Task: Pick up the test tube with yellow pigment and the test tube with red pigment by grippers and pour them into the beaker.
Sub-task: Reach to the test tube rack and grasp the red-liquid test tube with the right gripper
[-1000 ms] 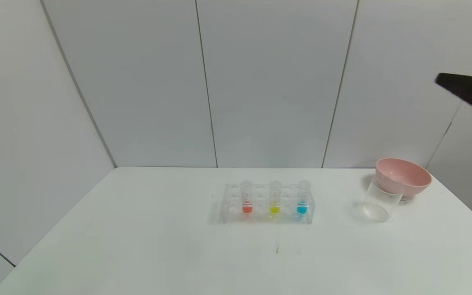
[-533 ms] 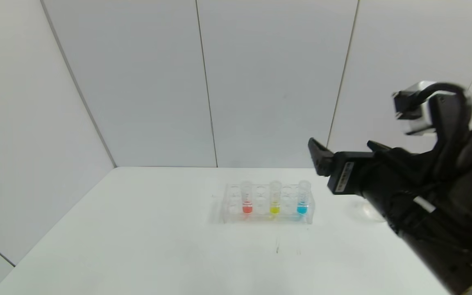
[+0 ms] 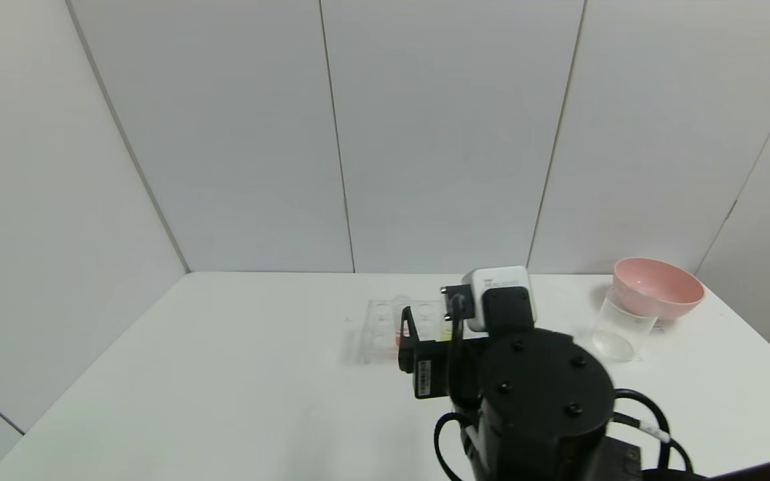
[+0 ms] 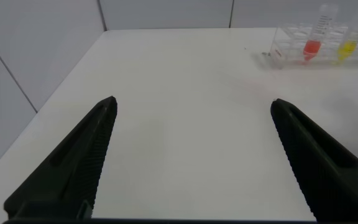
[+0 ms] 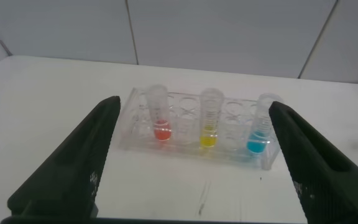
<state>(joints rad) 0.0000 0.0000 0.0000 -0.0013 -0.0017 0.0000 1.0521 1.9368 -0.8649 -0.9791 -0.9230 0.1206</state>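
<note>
The test tube with yellow pigment point(image 5: 209, 119) stands upright in the middle of a clear rack point(image 5: 194, 144), with the test tube with red pigment point(image 5: 159, 115) upright in the same row at its 9 o'clock and a blue-liquid tube point(image 5: 261, 126) upright at its 3 o'clock; empty holes separate the three. In the head view the rack point(image 3: 379, 327) sits near the centre of the white surface point(image 3: 224, 381), and its right part, the blue tube included, is hidden behind the right arm; the rack's left half, the red tube's top and traces of red point(image 3: 398, 339) and yellow show past it.

The right claw point(image 5: 194, 163) hovers just in front of the rack, on the robot's side of it, spread wide with nothing between its fingers; the row of tubes shows in the gap. From the head camera its black body with the white block point(image 3: 425, 351) overlaps the rack's right half.

The beaker point(image 3: 619, 329) stands at the rack's 3 o'clock, well apart, just in front of a pink bowl point(image 3: 656, 287) near the surface's far right corner.

The left claw point(image 4: 194, 152) hangs over the surface's left part, fully spread and empty, the rack point(image 4: 319, 45) well apart from it.
</note>
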